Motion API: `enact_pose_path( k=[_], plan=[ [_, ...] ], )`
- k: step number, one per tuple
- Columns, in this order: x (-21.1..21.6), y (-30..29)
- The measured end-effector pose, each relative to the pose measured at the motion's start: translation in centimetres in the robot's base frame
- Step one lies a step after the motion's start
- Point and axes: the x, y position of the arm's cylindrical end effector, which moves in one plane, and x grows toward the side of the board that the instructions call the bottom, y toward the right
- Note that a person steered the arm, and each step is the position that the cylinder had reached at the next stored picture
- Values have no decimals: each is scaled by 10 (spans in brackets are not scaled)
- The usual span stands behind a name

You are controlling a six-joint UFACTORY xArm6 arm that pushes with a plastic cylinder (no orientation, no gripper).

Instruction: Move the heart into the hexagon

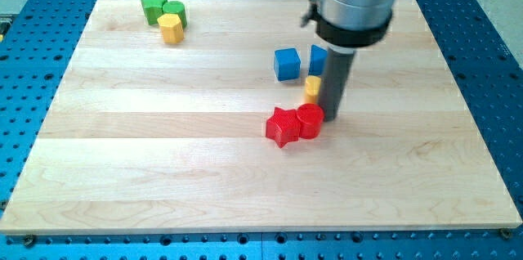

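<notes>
A small yellow block [312, 88], likely the heart, sits right of the board's centre, its right side hidden behind my rod. My tip [333, 119] rests on the board just below and right of it, touching the right side of a red round block [310, 120]. A yellow hexagon [171, 28] lies far off at the view's top left.
A red star-like block [282, 127] touches the red round block on its left. A blue cube [287, 64] and a second blue block [317, 59], partly hidden by the rod, lie above the yellow block. A green star [152, 8] and another green block [175, 11] touch the hexagon.
</notes>
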Motion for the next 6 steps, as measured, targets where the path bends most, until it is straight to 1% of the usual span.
enact_pose_path(
  k=[1,2,3,4,5,6],
  plan=[
    [-26,25],
    [-33,45],
    [-32,-42],
    [-42,-98],
    [-70,-127],
    [-74,-163]
  ],
)
